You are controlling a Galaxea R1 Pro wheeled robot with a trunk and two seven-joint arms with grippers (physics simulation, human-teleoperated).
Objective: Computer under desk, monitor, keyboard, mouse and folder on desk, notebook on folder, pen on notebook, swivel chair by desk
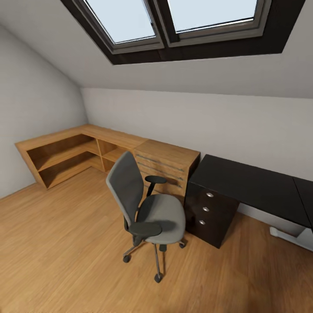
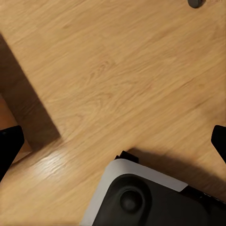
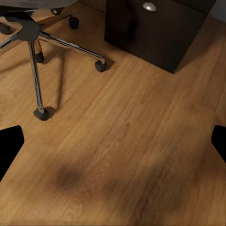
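We face the swivel chair (image 1: 150, 208), its seat bare, standing just beside the drawer end of the black worktop (image 1: 254, 187), whose visible top carries nothing. A low wooden cabinet (image 1: 167, 163) stands just off the worktop's drawer end. Left end effector (image 2: 113, 141) and right end effector (image 3: 113, 141) hang spread over wood floor (image 1: 65, 256), holding nothing. No folder in sight; we judge it best to turn and search before reaching.
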